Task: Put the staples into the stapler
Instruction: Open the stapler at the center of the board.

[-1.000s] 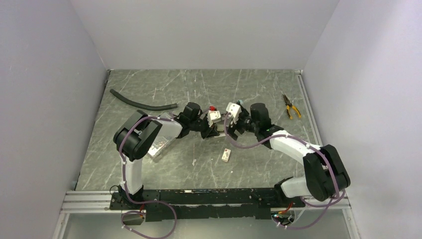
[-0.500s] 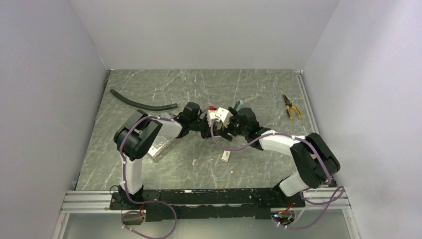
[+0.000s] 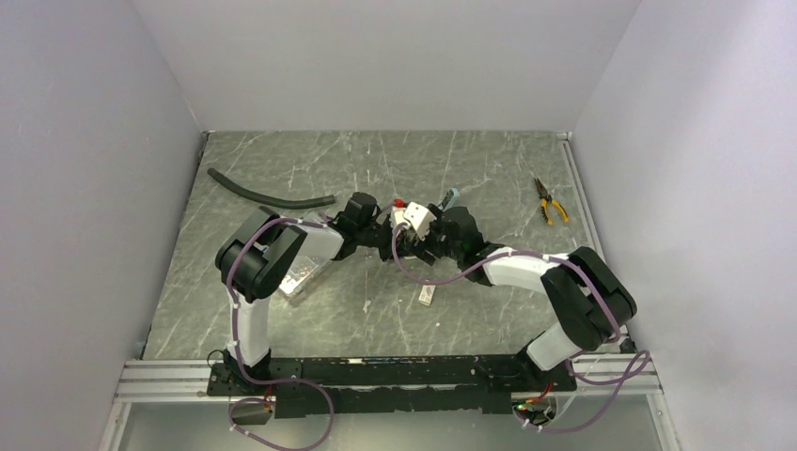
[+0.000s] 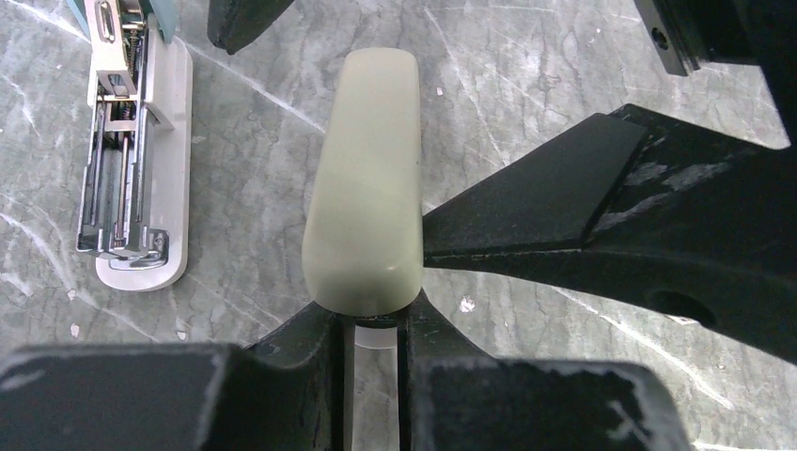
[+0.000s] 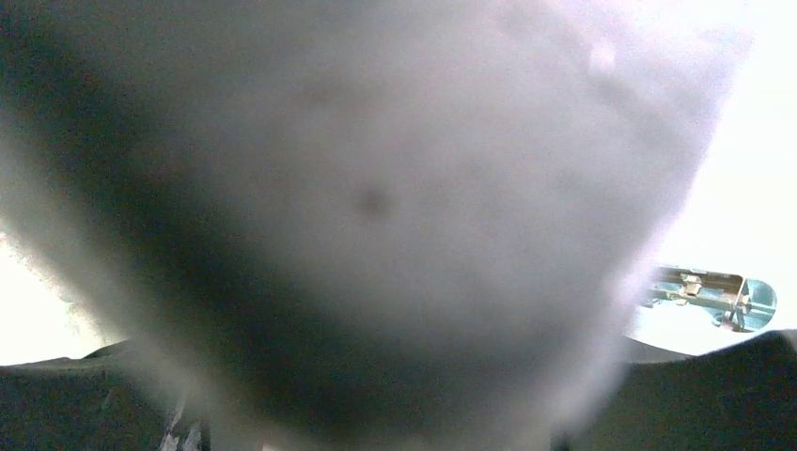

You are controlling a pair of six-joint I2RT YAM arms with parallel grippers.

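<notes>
Left gripper: my left gripper (image 4: pixel 374 331) was nearly closed, clamped on the near end of the cream stapler (image 4: pixel 367 188), at the bottom centre of the left wrist view.
Cream stapler: it ran straight up the middle of that frame from my left fingers, held above the table (image 3: pixel 489 169).
Right gripper: my right gripper (image 3: pixel 412 241) was spread wide across the cream stapler. One black finger (image 4: pixel 564 188) came in from the right with its tip at the stapler's side. The other dark tip sat at the top left of the frame, apart from it. Nothing was gripped.
Right wrist view: almost all blur, a pale mass too close to make out.
Staples: the staple box (image 3: pixel 428 296) lay flat on the table just below centre in the top view, near both wrists, touched by neither gripper.
Second stapler: a teal-ended stapler (image 4: pixel 132 178) lay opened on the table, upper left of the left wrist view, its metal magazine exposed.
Elsewhere: black hose (image 3: pixel 268 197) at upper left, pliers (image 3: pixel 551 201) at upper right, and a clear case (image 3: pixel 299 278) beside my left arm.
</notes>
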